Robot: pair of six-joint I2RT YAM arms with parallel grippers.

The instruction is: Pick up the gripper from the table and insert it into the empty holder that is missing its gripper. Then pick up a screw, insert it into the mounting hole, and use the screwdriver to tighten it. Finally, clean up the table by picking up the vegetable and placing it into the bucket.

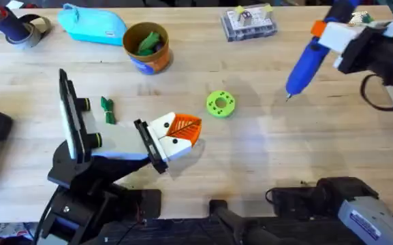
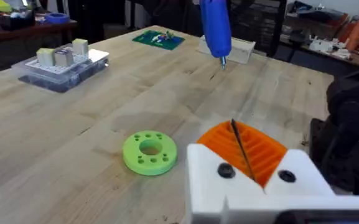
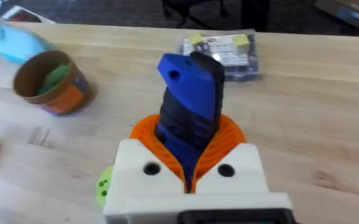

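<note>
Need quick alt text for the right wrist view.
The right claw is shut on the blue pen-shaped screwdriver above the wooden table. Beyond sit the orange and blue bucket holding green pieces, and a clear parts box.

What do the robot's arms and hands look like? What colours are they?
The arms are mostly black, with chunky black bases near the table edge. The right arm has a black cable looping beside it, and a silver-grey part with a blue label sits by its base. Each hand is a white block with two dark round holes and orange ribbed, leaf-shaped fingers: the left gripper and the right gripper look alike.
</note>
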